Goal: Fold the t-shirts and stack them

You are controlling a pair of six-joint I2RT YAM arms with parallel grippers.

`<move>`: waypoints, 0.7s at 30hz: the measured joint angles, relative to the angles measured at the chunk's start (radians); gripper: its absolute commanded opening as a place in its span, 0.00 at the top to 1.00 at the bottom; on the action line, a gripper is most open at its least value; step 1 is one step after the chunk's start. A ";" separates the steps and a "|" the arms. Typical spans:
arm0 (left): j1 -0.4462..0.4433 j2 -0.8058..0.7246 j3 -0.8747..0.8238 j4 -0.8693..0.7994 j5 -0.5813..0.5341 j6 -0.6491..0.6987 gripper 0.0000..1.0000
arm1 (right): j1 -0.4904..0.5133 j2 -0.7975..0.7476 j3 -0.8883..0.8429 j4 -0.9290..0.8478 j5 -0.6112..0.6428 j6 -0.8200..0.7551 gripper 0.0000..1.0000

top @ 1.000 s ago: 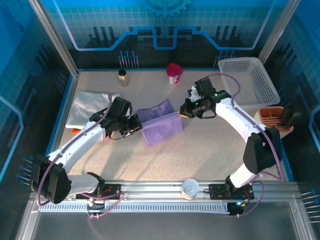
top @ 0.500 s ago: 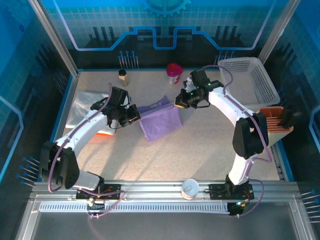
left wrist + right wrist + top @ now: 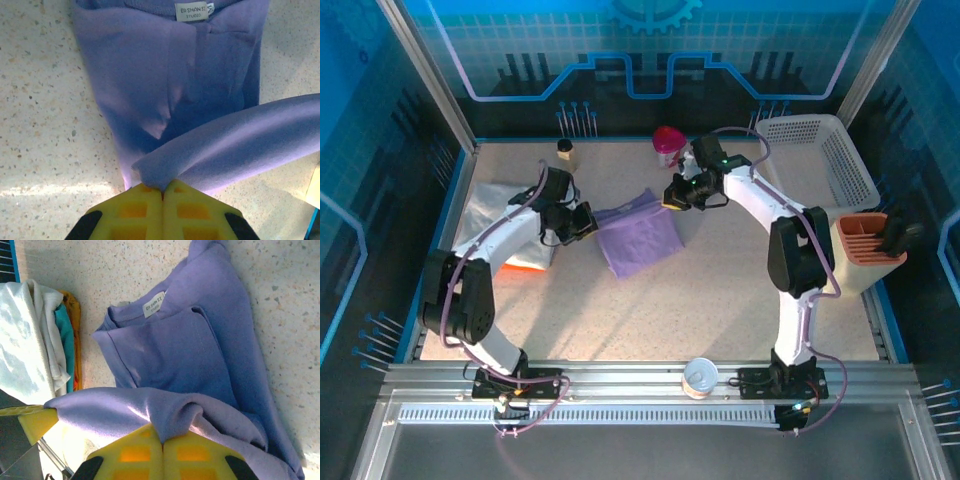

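The lavender t-shirt (image 3: 638, 238) lies partly folded near the middle of the table (image 3: 720, 300). The left gripper (image 3: 582, 222), at the shirt's nine o'clock edge, and the right gripper (image 3: 670, 197), at its one o'clock corner, each pinch a raised fold of it tight. A white t-shirt (image 3: 495, 215) lies farther toward nine o'clock.

I am working in a robot laboratory cell, not in a home. The white left arm (image 3: 505, 235) and the white right arm (image 3: 755, 195) are bolted to a grooved aluminium rail (image 3: 620, 380) at the edge of a speckled beige tabletop (image 3: 720, 290). Aluminium frame posts (image 3: 425, 75) and blue printed wall panels with a gear drawing (image 3: 650, 45) enclose it. Household things lie on the tabletop: a lavender-purple cloth t-shirt (image 3: 638, 240) and a white plastic mesh basket (image 3: 850, 165).
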 measured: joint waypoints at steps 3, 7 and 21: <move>0.016 0.029 0.008 0.019 0.000 0.010 0.91 | -0.001 0.026 0.024 0.018 -0.009 0.000 0.93; 0.044 0.078 0.023 0.060 -0.003 0.028 0.52 | -0.001 0.076 0.067 0.052 -0.019 0.010 0.38; 0.085 0.046 0.067 0.083 0.023 0.007 0.45 | -0.001 0.050 0.013 0.124 -0.055 -0.014 0.13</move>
